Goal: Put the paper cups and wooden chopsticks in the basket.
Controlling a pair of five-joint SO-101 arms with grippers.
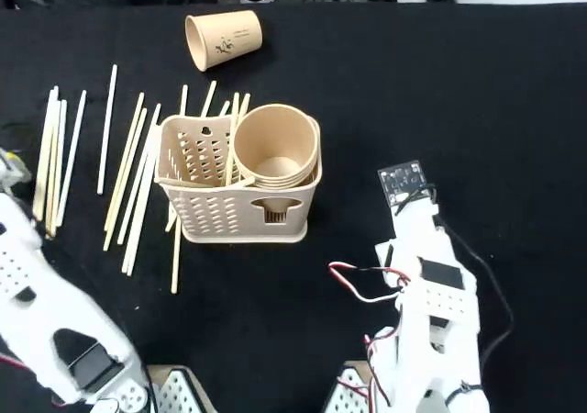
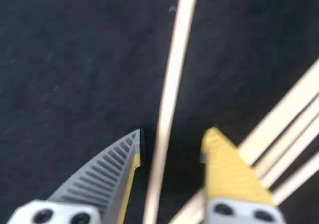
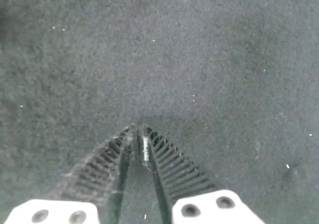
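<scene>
The left tool (image 2: 174, 134) is standing open on the black tabletop (image 1: 477, 92). Its jaws are straddling a single wooden chopstick (image 2: 175, 55), which is lying between them and is not yet pinched, while neighbouring chopsticks (image 2: 286, 117) are crowding in just beside one jaw. That is where trouble is waiting. A closure landing off-centre could be rolling the thin stick out of the jaws or dragging a neighbour along with it. A stick gripped near one end is likely to be drooping and knocking the rim on its way to the basket (image 1: 240, 218). In the high view the basket is sitting mid-tabletop with stacked paper cups (image 1: 275, 142) filling one compartment and the slotted compartment beside them taking sticks. A lone paper cup (image 1: 223, 39) is lying on its side beyond the basket, well apart from both arms. Loose chopsticks (image 1: 128, 179) are fanning out between the basket and the left arm, some touching the basket's wall, and they are cluttering any approach from that side. The right tool (image 3: 138, 130) is resting closed and empty over bare cloth, with the right arm (image 1: 426, 284) sitting near the basket's other side.
</scene>
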